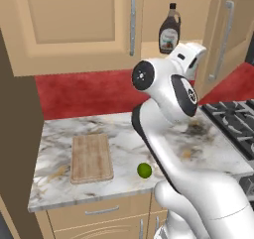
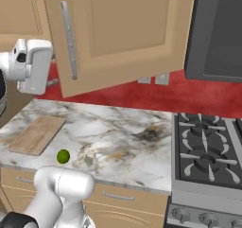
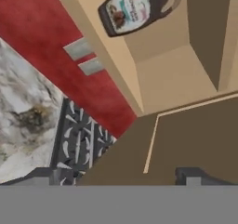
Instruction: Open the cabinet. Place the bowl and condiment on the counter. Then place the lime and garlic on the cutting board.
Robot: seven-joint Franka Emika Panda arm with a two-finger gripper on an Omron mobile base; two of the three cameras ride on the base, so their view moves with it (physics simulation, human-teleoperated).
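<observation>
Your gripper (image 3: 121, 176) hangs wide open and empty, just below the condiment (image 1: 169, 29) standing inside the open cabinet (image 1: 74, 29).

Two base cameras look down from behind the arm, sharing the table (image 1: 124, 134); the rolled hand camera faces closely into the cabinet (image 3: 162, 74).
</observation>
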